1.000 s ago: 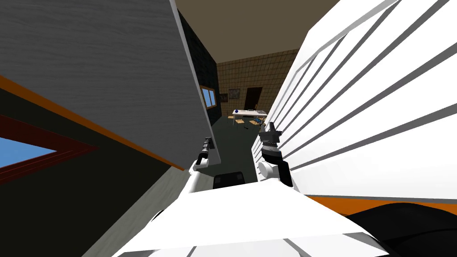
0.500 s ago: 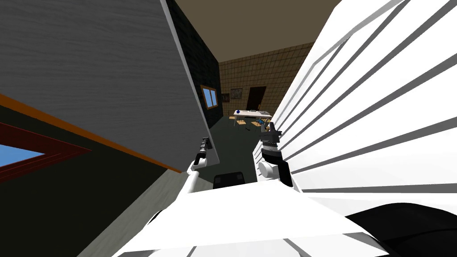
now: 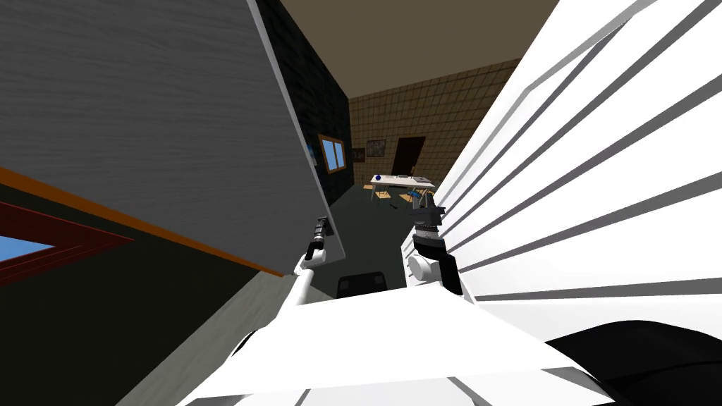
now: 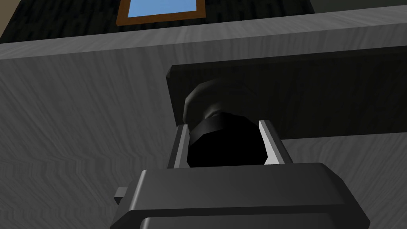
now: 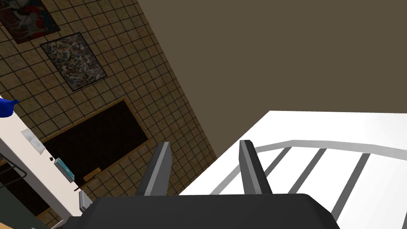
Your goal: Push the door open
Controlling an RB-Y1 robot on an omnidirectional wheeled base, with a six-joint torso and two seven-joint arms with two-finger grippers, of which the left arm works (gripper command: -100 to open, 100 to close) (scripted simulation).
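the grey door (image 3: 155,120) fills the left, its free edge by the left gripper (image 3: 323,228), whose fingers (image 4: 181,145) pinch the dark knob (image 4: 222,143) on the door's dark plate (image 4: 318,95). past that edge, a far worktop (image 3: 402,181) shows in the room beyond. right of it the right gripper (image 3: 427,204) points up, fingers (image 5: 161,167) spread on nothing, just beside a white slatted panel (image 3: 599,176).

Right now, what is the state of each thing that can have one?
door, partly open; a room shows past its edge
left gripper, shut on the door knob
door knob, clamped on both sides
right gripper, open, holding nothing
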